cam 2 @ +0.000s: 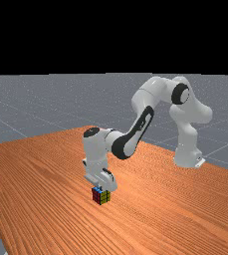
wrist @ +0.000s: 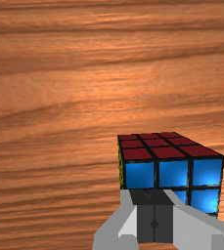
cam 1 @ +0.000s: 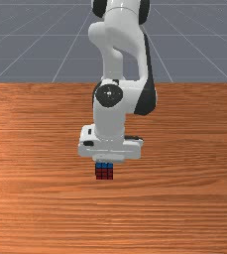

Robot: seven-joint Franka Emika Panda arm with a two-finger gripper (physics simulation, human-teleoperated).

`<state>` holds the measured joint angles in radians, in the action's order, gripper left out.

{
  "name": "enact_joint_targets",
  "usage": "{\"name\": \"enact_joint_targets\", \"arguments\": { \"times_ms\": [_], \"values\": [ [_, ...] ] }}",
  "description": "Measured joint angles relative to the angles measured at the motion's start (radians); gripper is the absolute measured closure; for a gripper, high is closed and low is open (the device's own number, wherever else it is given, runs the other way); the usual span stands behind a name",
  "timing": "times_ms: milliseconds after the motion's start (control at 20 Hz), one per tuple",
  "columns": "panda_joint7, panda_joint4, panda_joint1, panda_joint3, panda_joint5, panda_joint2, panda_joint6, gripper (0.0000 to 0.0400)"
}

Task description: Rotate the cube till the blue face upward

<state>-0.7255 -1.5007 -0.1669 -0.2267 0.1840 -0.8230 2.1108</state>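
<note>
Nearest in the wrist view, the fingers (wrist: 163, 224) are closed against each other, their dark pads meeting along a straight seam, with nothing gripped between them. The cube (wrist: 173, 172) lies on the table (wrist: 55, 97) under the hand, its blue face up; in the wrist view the joined fingers stand in front of that face, toward its yellow side, and cover part of it. The row of three blue squares along the red side is bare, and the red side itself slants away past the fingertips. Whether the tips touch the blue face cannot be told. In the front view the gripper (cam 1: 110, 149) is directly above the cube, whose red side is turned to that camera, with a narrow band of blue above it. In the far view the cube lies left of the middle, close under the gripper, its red side to that view's left and its yellow side to the right. Behind it, the arm (cam 2: 158, 92) rises from the gripper, bends over, and descends to its base (cam 2: 187, 157) at the far view's right. Farthest back, beyond the table, lies a grey floor (cam 2: 41, 99) with pale lines.
</note>
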Motion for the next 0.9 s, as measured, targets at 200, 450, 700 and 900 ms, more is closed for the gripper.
{"name": "enact_joint_targets", "arguments": {
  "times_ms": [200, 450, 700, 900],
  "values": [
    [-0.001, -0.003, -0.009, 0.002, -0.006, 0.004, 0.001, 0.0375],
    [-0.001, -0.006, -0.037, 0.033, 0.004, 0.011, -0.001, 0.039],
    [-0.001, -0.016, -0.06, 0.055, 0.01, 0.02, -0.017, 0.04],
    [-0.006, -0.024, -0.062, 0.05, 0.008, 0.044, -0.024, 0.04]
  ]
}}
